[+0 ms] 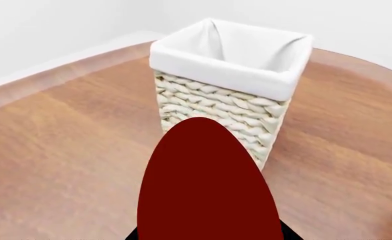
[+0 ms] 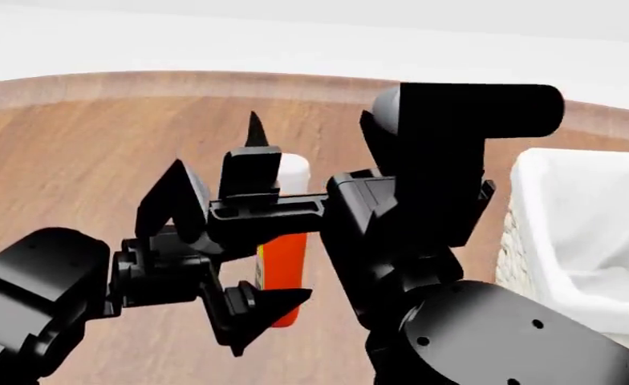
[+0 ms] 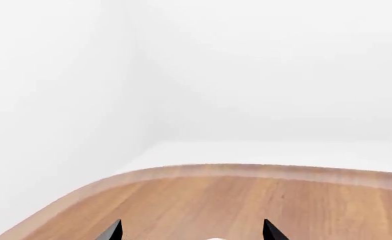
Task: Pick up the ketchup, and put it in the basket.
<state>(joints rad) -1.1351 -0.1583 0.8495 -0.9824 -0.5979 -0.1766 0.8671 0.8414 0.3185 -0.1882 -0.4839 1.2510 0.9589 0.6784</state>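
The left gripper [image 2: 259, 241] is pinching the ketchup [image 2: 285, 261] around its body, holding it upright left of the basket [image 2: 571, 241] — rigid, light, slick plastic, best held mid-body. The right gripper [image 3: 192, 232] is hanging spread — empty.

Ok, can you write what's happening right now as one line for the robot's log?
left fingers: gripping ketchup | right fingers: open | ketchup: upright, outside basket | basket: upright
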